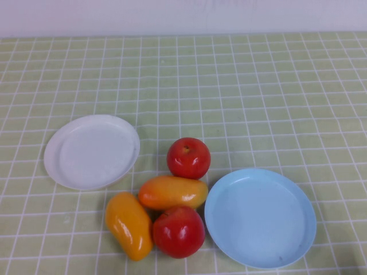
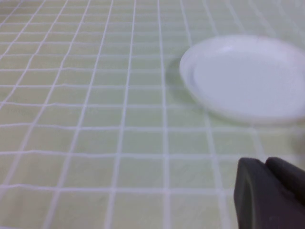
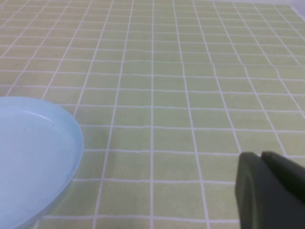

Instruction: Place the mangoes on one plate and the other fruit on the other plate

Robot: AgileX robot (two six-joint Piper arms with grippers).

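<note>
Two orange-yellow mangoes lie on the tablecloth in the high view: one (image 1: pixel 172 192) between the plates, the other (image 1: pixel 129 225) at the front left. One red fruit (image 1: pixel 188 157) sits behind them and another (image 1: pixel 178 231) in front, all touching in a cluster. The white plate (image 1: pixel 92 151) lies bare to the left and the light blue plate (image 1: pixel 260 217) bare to the right. Only a bit of my right arm shows in the high view. My left gripper (image 2: pixel 265 161) hangs shut and holds nothing, near the white plate (image 2: pixel 248 78). My right gripper (image 3: pixel 261 154) is shut on nothing, beside the blue plate (image 3: pixel 33 152).
A green tablecloth with a white grid (image 1: pixel 241 91) covers the whole table. A pale wall (image 1: pixel 183 14) runs along the far edge. The fruit cluster lies close to the table's front edge, between the two plates.
</note>
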